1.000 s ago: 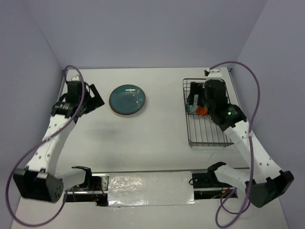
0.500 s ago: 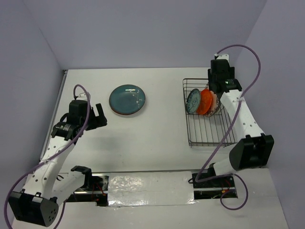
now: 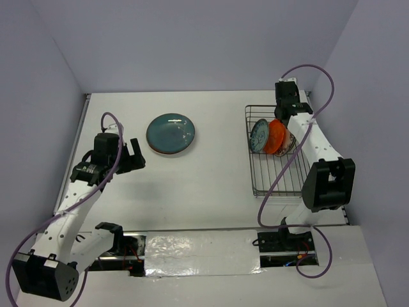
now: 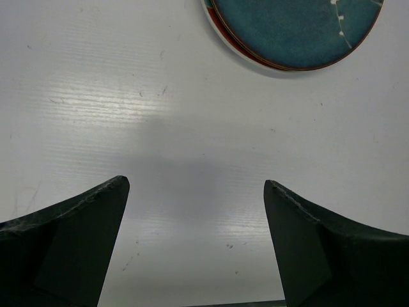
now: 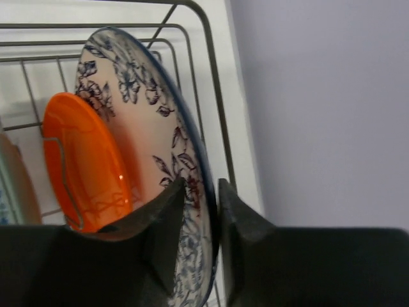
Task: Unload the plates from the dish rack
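Note:
The dark wire dish rack [image 3: 278, 182] stands at the right with three plates upright at its far end: a small teal one [image 3: 258, 135], an orange one [image 3: 276, 137] and a white plate with a blue floral rim [image 3: 292, 142]. My right gripper [image 5: 201, 185] pinches the top rim of the white floral plate [image 5: 140, 121], one finger on each face; the orange plate [image 5: 83, 166] stands just beside it. A large teal plate [image 3: 170, 133] lies flat on the table, stacked on a red-edged plate. My left gripper [image 3: 135, 157] hovers open and holds nothing, to the near left of that stack [image 4: 294, 29].
The right wall rises close behind the rack's far side wire [image 5: 214, 83]. The near part of the rack holds no plates. White table spreads between the stack and the rack.
My right arm swung to the rack's far end and its jaws narrowed onto the floral plate's rim. My left arm drew back from the teal plate toward the near side.

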`<state>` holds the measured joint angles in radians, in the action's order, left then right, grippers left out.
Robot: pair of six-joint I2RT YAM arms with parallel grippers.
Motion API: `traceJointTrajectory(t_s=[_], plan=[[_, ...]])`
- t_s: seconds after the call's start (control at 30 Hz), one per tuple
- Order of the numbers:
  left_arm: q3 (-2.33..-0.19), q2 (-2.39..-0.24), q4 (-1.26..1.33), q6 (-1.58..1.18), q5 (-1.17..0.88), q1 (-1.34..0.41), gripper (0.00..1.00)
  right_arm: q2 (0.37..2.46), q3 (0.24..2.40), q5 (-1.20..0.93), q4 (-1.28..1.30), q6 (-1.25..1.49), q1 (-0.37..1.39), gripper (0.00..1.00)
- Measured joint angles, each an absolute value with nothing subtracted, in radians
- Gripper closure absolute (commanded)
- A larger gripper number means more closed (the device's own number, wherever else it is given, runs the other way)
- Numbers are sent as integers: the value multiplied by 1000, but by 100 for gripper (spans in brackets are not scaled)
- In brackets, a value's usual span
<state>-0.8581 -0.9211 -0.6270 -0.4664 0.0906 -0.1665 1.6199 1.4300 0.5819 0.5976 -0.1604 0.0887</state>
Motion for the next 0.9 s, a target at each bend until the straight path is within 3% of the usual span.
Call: traceJointTrajectory(t_s=[0.13, 0.37, 0.9], plan=[[-858, -928, -627, -466, 86, -167, 1, 1620, 1413, 616, 569, -175, 86, 84], [-858, -928, -627, -465, 82, -167, 0, 1597, 1400, 599, 530, -174, 94, 100], [-858, -928, -627, -466, 83, -167, 0, 1552, 1316, 535, 402, -272, 92, 100]])
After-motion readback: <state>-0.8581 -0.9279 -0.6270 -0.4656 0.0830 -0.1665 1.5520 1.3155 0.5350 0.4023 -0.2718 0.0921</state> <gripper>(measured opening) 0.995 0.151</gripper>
